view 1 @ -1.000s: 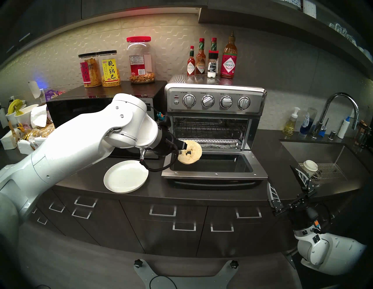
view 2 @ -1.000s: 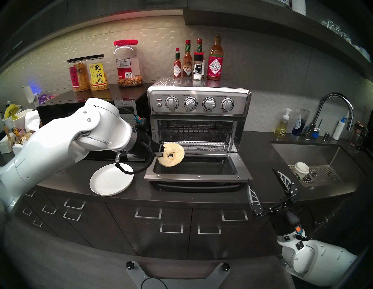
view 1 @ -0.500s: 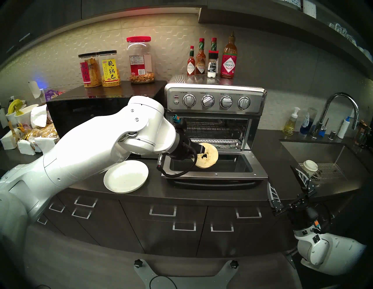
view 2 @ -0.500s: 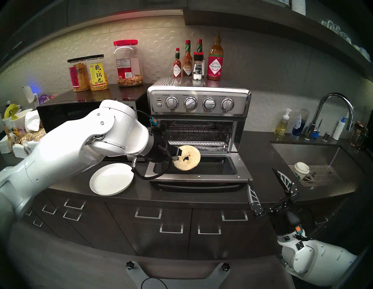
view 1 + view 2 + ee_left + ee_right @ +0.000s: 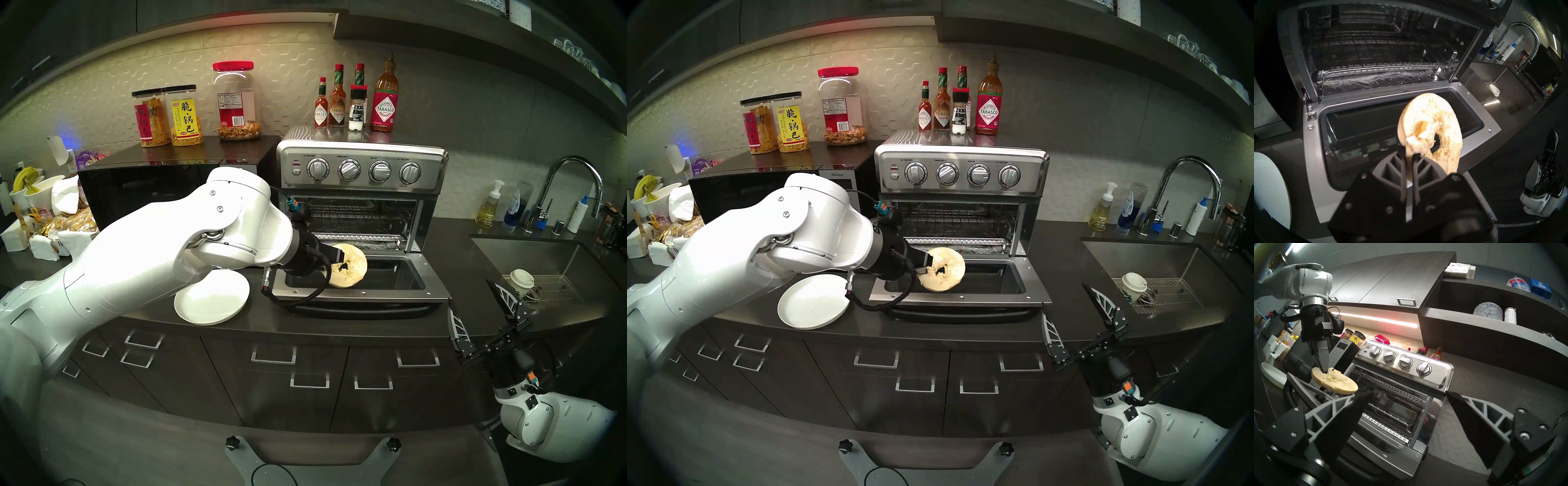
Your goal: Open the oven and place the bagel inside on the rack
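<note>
Inside the oven (image 5: 361, 169), only the rack (image 5: 1383, 65).

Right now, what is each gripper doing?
Left gripper: shut on the bagel, above the open oven door.
Right gripper: open, empty.

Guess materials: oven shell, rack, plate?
Oven shell: looks like brushed stainless steel, grey sheen with soft reflections. Rack: thin bright metal wire, probably chromed or plated, glinting along the bars. Plate: matte off-white with faint speckles, ceramic or melamine; can't tell which.
</note>
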Action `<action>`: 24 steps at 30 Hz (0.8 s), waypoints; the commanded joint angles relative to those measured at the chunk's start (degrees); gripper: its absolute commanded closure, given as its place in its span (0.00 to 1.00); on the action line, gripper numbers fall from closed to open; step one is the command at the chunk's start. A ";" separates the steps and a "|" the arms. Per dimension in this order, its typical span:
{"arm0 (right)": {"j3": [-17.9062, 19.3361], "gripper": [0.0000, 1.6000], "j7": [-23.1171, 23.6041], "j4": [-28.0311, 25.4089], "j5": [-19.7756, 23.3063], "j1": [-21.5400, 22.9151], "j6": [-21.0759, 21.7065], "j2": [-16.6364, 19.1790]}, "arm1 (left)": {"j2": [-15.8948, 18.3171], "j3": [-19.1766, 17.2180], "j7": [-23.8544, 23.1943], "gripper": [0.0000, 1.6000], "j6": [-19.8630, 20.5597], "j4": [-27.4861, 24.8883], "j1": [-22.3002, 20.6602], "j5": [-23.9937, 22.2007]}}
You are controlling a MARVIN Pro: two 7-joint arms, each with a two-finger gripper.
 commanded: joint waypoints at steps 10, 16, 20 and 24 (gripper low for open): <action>0.66 0.00 -2.90 -1.06 -0.28 0.60 -0.07 0.57 | -0.75 0.09 -2.85 1.00 0.20 2.22 0.02 2.71; 3.15 0.00 -2.01 -2.92 -0.74 1.17 -0.07 1.48 | -1.94 0.29 -2.75 1.00 0.56 2.98 -0.82 2.82; 4.76 0.00 -1.62 -3.33 -3.05 0.89 -0.07 1.65 | -2.50 0.23 -2.50 1.00 0.78 3.02 -1.30 2.77; 5.90 0.00 -1.65 -3.48 -5.08 0.54 -0.07 1.82 | -2.92 0.18 -2.43 1.00 0.96 3.14 -1.49 2.72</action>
